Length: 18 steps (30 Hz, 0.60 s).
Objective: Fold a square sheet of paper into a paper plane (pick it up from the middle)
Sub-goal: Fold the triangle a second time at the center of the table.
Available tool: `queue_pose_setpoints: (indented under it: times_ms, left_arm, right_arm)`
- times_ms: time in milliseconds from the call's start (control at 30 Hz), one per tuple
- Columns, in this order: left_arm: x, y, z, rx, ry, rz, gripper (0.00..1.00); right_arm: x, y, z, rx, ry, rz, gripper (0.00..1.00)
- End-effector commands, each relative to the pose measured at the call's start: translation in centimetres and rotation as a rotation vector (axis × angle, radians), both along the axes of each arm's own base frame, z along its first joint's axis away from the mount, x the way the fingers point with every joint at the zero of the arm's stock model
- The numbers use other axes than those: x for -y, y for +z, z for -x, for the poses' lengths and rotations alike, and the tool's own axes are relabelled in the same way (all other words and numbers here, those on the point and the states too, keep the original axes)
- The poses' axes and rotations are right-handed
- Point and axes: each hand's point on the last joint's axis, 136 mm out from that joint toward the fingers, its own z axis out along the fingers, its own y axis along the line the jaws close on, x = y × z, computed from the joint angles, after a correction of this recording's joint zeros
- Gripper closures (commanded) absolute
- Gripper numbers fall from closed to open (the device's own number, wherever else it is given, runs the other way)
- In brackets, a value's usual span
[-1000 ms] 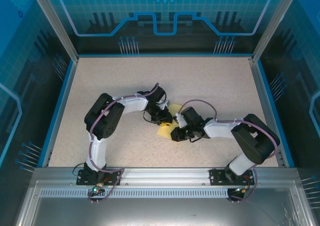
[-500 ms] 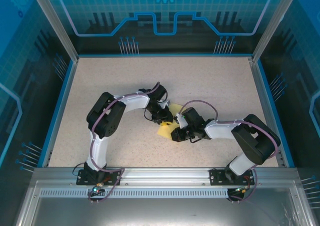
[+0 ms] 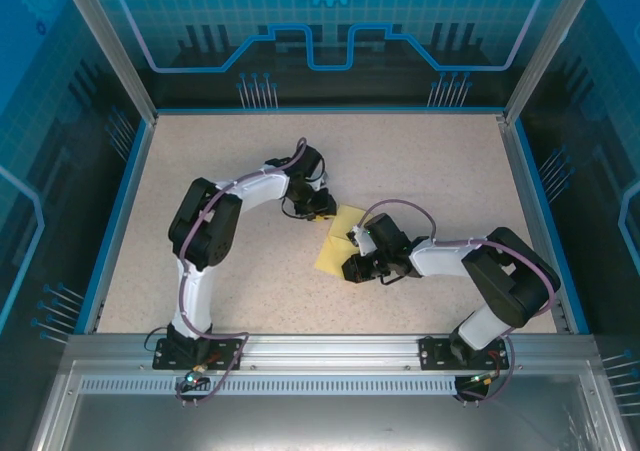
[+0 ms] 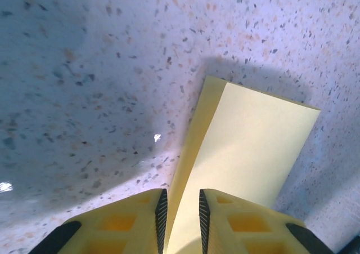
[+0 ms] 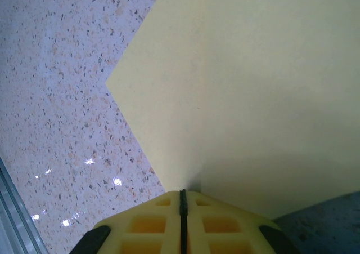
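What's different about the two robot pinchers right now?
On the left gripper the jaws stand a little apart, with the yellow paper showing in the gap. On the right gripper the jaws are squeezed tight together. From above, the left gripper is at the paper's far end, while the right gripper is at its near end. Same for both: they are yellow at the tips, and both sit right at the same sheet.

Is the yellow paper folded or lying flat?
Folded: in the left wrist view the paper shows one layer doubled over another along a straight crease.
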Motion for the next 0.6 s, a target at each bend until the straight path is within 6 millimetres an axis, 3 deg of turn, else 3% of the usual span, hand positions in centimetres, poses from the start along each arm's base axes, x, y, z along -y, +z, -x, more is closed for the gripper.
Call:
queue_pose_setpoints:
  times_ms: [0,133,267,567]
  left_arm:
    - [-0.5,3.9,0.4,0.082,0.005,0.002,0.75]
    - [-0.4,5.4,3.3,0.051,0.024,0.082,0.74]
    - [1.3,5.0,6.8,-0.014,0.003,0.163,0.74]
    - [4.6,1.5,10.5,-0.128,-0.003,0.227,0.76]
  right_arm:
    - [3.5,-3.9,4.5,-0.191,0.015,0.160,0.91]
    - [3.3,-3.4,4.3,-0.180,0.020,0.148,0.91]
    - [3.1,-3.0,4.0,-0.169,0.027,0.135,0.91]
    - [3.2,-2.8,3.8,-0.153,0.019,0.137,0.91]
